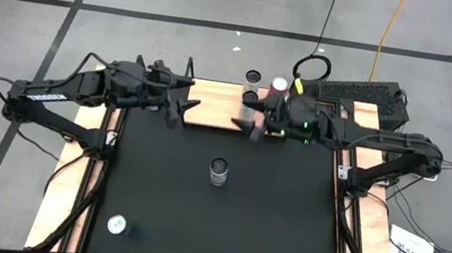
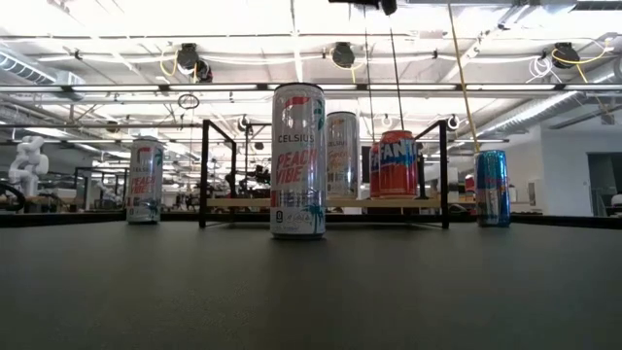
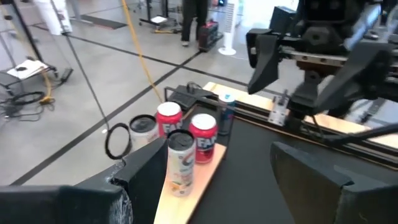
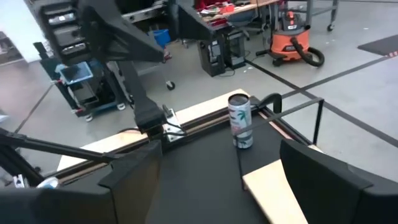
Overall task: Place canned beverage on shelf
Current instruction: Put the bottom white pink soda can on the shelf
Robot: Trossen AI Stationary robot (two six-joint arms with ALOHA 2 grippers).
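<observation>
On the black mat [image 1: 221, 223], the Celsius can [image 1: 219, 171] stands apart from both open end effectors.

One camera hangs overhead, looking straight down on the whole table mat [image 1: 212, 222] and both arms. Another sits at mat level, very near the Celsius can [image 2: 297, 160], facing level across to the shelf [image 2: 326, 202] and the workshop behind. Each wrist camera peers forward past its own dark fingers, from opposite ends of the shelf [image 3: 186, 186], which all four views share.
</observation>
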